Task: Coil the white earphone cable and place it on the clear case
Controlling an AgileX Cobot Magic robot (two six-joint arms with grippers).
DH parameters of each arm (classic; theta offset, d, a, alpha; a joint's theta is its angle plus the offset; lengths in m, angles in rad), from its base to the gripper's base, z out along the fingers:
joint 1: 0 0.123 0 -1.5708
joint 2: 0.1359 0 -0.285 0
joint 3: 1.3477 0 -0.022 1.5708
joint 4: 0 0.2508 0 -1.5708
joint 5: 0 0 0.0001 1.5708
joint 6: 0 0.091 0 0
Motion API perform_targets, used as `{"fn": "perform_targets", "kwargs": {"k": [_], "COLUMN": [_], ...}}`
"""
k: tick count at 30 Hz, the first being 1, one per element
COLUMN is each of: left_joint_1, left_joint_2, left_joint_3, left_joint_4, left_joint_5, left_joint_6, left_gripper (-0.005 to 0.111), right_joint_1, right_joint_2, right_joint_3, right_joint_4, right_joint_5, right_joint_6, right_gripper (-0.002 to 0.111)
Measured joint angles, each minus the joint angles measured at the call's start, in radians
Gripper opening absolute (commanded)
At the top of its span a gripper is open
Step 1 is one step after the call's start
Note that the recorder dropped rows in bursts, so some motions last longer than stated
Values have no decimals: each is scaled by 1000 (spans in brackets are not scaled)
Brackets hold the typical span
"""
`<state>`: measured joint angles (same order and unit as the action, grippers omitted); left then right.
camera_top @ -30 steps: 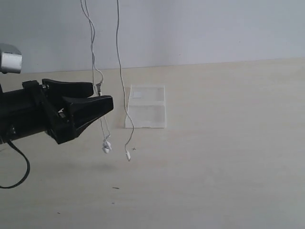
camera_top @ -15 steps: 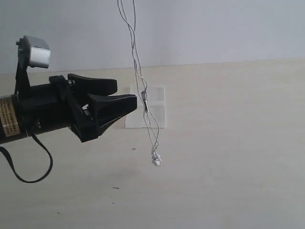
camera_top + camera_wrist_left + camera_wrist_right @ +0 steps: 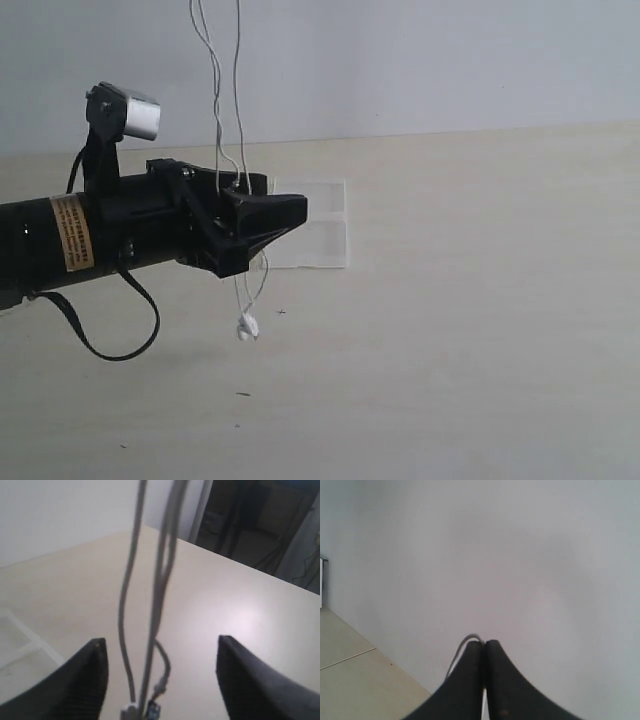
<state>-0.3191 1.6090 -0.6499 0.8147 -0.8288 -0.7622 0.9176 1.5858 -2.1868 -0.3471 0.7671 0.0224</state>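
White earphone cable (image 3: 237, 90) dangles in strands between the spread fingers of the left pincer (image 3: 287, 195), above the tabletop (image 3: 480, 300) near the clear case (image 3: 312, 228); the right pincer (image 3: 485, 646) clamps it.

My left arm (image 3: 90, 235) reaches in level from the left, and my left gripper (image 3: 283, 198) has its fingers (image 3: 90, 680) spread wide apart, while my right gripper (image 3: 484, 647), outside the exterior view, presses its fingers tip to tip on the white earphone cable (image 3: 462, 643).
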Motion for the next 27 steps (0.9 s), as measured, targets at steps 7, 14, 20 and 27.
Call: {"fn": "perform_targets", "kwargs": {"k": [7,14,20,27], "left_joint_1": [0,0,-4,-6], "left_joint_2": [-1,-1,-1,-1], "left_joint_3": [-2,-16,-68,-105], "left_joint_4": [-25,-27,-19,87], "left_joint_5": [10,2,-40,-57], "left_joint_6": [5,7,-4,-67], "left_gripper": [56,64,7,0], "right_joint_1": [0,0,0,0], "right_joint_2": [0,0,0,0], "right_joint_3": [0,0,0,0], "right_joint_4": [-17,-19,-20,-22], "right_joint_5": [17,22,22,24], "right_joint_6": [0,0,0,0], "right_gripper": [0,0,0,0]}}
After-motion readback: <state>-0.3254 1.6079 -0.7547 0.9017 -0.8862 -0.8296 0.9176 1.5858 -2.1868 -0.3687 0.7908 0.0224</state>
